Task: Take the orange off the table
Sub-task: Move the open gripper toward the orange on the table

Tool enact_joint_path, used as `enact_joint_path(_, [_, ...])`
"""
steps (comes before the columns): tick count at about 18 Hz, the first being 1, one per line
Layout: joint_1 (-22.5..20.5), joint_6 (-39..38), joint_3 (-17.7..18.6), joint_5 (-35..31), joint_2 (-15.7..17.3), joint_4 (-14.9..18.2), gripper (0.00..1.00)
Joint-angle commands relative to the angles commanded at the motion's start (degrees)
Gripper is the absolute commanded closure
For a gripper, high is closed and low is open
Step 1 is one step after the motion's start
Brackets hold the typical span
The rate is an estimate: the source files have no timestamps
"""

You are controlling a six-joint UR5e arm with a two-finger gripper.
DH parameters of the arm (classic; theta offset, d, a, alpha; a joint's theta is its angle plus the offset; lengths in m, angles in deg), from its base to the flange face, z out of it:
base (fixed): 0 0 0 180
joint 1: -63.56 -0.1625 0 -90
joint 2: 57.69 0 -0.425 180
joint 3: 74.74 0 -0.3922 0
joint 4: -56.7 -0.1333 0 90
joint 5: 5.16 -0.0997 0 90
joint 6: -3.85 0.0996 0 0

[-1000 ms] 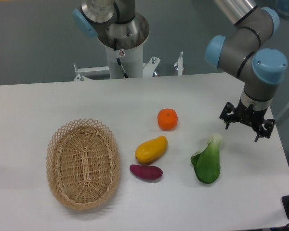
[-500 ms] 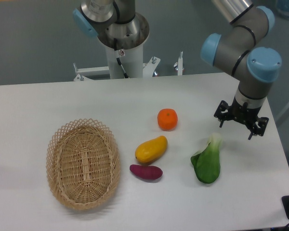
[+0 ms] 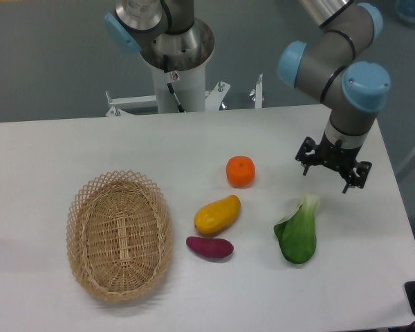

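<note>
Gripper [image 3: 334, 168] — fingers apart, holding nothing — hangs above the table [image 3: 69, 145], well right of the orange [image 3: 240, 171], which lies unobstructed for a descent from above.

Woven wicker basket [image 3: 119, 235] on a smooth matt white table [image 3: 69, 152]; the orange [image 3: 240, 171] has glossy peel.

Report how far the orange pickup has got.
Nothing is done yet: the orange sits on the table, untouched. In hand: the hand, open and empty, hovers to the orange's right, above the bok choy. Left: reach the orange, grip, lift.
</note>
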Motion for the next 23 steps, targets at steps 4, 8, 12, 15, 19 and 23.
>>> enact_joint_path(4, [0.09,0.0,0.62,-0.17,0.09,0.09,0.0])
enact_joint_path(8, [0.26,0.0,1.93,-0.09,0.61,0.09,0.0])
enact_joint_path(12, [0.26,0.09,3.86,0.0,2.2,0.09,0.0])
enact_joint_path(15, [0.35,0.18,4.83,0.0,2.64,0.18,0.0])
enact_joint_path(19, [0.62,0.18,5.98,0.0,3.16,0.18,0.0])
enact_joint_path(23, [0.7,0.09,6.59,0.0,3.51,0.09,0.0])
